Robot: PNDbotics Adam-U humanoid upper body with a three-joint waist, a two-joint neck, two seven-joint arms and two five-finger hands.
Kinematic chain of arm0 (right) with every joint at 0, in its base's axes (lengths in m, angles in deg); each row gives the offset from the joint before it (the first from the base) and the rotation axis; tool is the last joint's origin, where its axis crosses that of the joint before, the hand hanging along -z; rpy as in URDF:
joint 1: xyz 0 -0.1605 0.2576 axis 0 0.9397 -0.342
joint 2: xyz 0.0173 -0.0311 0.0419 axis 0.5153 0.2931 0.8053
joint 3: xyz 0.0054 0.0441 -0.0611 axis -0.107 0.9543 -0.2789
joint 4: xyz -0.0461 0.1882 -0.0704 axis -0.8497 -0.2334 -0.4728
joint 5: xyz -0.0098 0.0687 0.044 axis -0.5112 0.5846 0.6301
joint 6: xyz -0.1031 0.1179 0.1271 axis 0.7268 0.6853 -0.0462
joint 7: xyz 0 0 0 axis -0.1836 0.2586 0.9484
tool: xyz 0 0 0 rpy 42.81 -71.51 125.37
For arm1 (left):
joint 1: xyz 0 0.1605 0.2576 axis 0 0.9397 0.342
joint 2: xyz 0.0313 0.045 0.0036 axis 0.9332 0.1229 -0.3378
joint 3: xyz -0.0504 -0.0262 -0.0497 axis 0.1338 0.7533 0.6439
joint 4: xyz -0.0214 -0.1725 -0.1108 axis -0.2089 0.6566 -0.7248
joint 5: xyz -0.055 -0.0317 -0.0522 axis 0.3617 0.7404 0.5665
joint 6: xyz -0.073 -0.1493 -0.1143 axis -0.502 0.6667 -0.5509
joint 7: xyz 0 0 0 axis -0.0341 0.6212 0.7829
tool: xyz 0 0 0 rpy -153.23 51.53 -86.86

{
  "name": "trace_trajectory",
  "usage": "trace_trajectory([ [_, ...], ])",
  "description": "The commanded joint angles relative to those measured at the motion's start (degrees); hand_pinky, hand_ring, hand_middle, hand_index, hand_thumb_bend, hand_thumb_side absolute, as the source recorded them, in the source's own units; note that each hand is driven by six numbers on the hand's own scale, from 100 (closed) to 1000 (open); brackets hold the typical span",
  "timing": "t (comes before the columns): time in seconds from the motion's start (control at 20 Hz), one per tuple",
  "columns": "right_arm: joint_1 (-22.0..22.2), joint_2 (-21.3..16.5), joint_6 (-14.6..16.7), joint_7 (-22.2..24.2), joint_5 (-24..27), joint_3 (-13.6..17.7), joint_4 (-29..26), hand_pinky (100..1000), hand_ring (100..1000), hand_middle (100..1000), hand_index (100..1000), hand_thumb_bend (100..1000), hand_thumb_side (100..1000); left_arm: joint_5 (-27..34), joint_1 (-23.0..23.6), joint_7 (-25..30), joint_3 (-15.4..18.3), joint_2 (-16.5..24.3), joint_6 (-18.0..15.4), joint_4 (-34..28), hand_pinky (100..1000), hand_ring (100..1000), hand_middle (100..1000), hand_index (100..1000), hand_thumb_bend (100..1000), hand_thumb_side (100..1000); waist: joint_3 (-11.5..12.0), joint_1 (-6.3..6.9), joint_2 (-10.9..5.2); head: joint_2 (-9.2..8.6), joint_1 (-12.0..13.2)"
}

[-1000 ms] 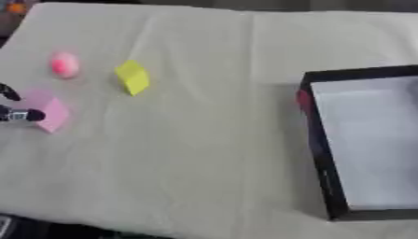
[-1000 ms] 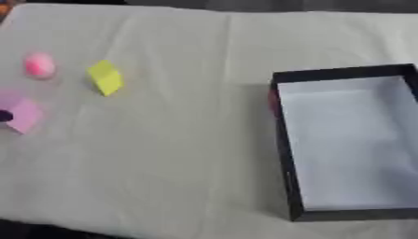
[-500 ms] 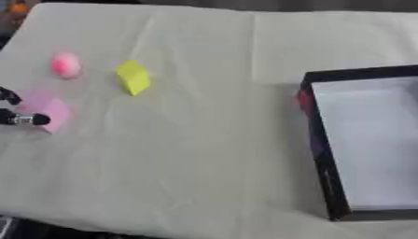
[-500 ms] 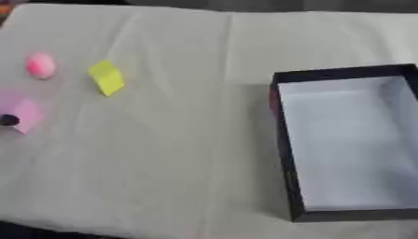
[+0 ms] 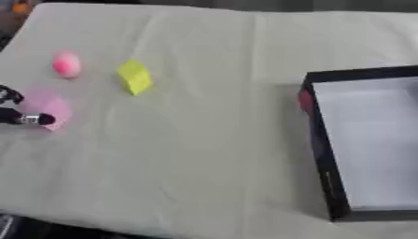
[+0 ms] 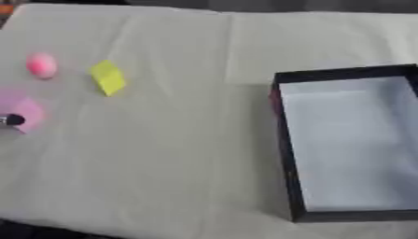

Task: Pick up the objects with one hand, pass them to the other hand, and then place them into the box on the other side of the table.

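A flat pink block (image 5: pixel 51 108) lies near the table's left edge. Only a small dark part of my left hand (image 5: pixel 31 120) shows there, at the view's left border and against the block's left side. Farther back sit a pink egg-shaped thing (image 5: pixel 67 64) and a yellow block (image 5: pixel 135 77), both free on the cloth. The black box (image 5: pixel 320 149) with a pale floor stands at the right, holding nothing. My right hand is out of view.
A pale cloth (image 5: pixel 204 140) covers the table, with wide bare room between the objects and the box. A small red thing (image 5: pixel 304 100) sits against the box's left outer wall. The table's near edge runs along the bottom left.
The left hand stays at the pink block, showing slightly more of itself at the edge. The other objects and the box have not moved.
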Motion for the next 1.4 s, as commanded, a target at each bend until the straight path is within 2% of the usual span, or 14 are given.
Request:
trace_trajectory([
  [0.05, -0.03, -0.81, -0.17, 0.02, -0.27, 0.35, -1.04, 718, 903, 921, 953, 100, 453, -0.73, -1.04, 0.03, 0.24, 1.4, 0.01, 0.47, 1000, 954, 817, 800, 755, 859, -0.01, 0.68, -1.84, -0.09, 0.04],
  [0.1, -0.01, -0.76, -0.2, 0.04, -0.27, 0.34, -1.04, 718, 903, 921, 953, 100, 454, -0.83, -1.14, 0.06, 0.22, 1.28, 0.03, 0.58, 1000, 950, 809, 777, 714, 828, -0.02, 0.66, -1.83, -0.04, 0.03],
  [0.35, 0.04, -0.61, -0.3, 0.09, -0.27, 0.34, -1.04, 719, 904, 922, 954, 100, 457, -1.25, -1.37, 0.33, 0.14, 0.89, 0.03, 0.87, 989, 925, 794, 731, 630, 739, -0.08, 0.62, -1.82, 0.17, 0.18],
  [0.5, 0.11, -0.59, -0.27, 0.1, -0.25, 0.36, -1.04, 719, 904, 922, 955, 100, 459, -1.15, -1.46, 0.39, 0.38, 0.81, 0.13, 0.92, 978, 914, 782, 706, 518, 624, -0.07, 0.59, -1.86, 0.26, 0.17],
  [0.65, 0.14, -0.59, -0.24, 0.12, -0.24, 0.37, -1.04, 719, 904, 922, 955, 100, 460, -0.51, -1.49, -0.15, 0.78, 0.92, 0.67, 0.53, 963, 911, 787, 686, 465, 569, -0.03, 0.6, -1.88, 0.32, 0.17],
  [0.7, 0.12, -0.59, -0.25, 0.14, -0.23, 0.37, -1.04, 720, 904, 923, 955, 100, 461, -0.34, -1.5, -0.39, 0.87, 0.96, 0.9, 0.42, 957, 910, 788, 679, 445, 521, -0.03, 0.61, -1.88, 0.35, 0.15],
  [1.25, 0.33, -0.42, -0.34, 0.33, -0.29, 0.32, -1.04, 721, 906, 924, 957, 100, 466, 2.49, -0.47, -1.46, 2.26, 2.09, 2.37, -2.47, 939, 885, 750, 576, 287, 397, 0.02, 0.52, -1.86, 0.37, 0.1],
  [1.4, 0.4, -0.47, -0.31, 0.4, -0.3, 0.3, -1.04, 721, 906, 924, 957, 100, 465, 3.88, 0.02, -1.39, 3.16, 2.82, 2.58, -4.5, 938, 876, 739, 559, 255, 326, 0.14, 0.4, -1.88, 0.38, 0.16],
])
